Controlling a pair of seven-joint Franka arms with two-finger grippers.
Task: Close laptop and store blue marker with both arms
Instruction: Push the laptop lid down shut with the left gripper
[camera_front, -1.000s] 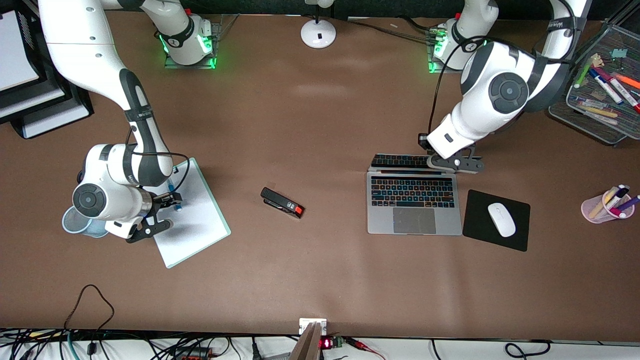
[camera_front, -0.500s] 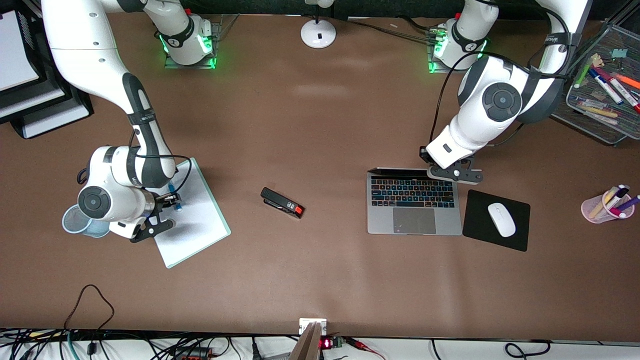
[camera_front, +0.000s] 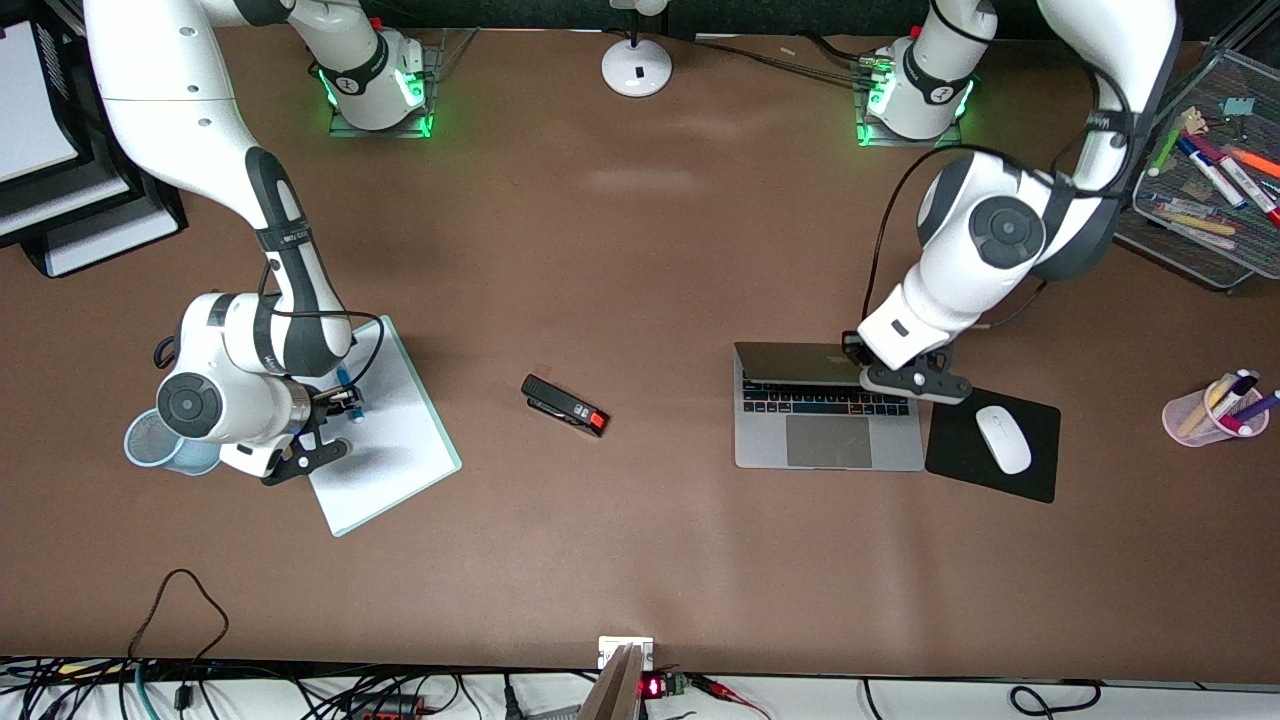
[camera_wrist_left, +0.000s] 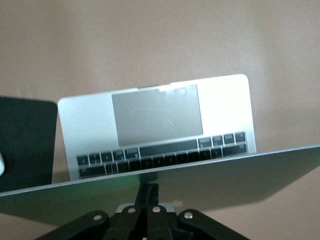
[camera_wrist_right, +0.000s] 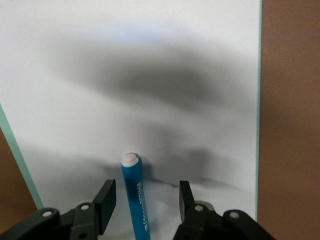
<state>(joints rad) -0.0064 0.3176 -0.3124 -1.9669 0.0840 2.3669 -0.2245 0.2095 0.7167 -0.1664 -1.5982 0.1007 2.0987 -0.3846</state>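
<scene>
Folding under the left gripper (camera_front: 905, 380), whose fingers were shut, the slim silver-grey laptop (camera_front: 828, 440) on the brown worktop (camera_front: 640, 270) stood half shut. Right gripper (camera_wrist_right: 145, 200), open, straddled the unstored light-blue marker (camera_wrist_right: 135, 192) on white paper (camera_front: 400, 440).
</scene>
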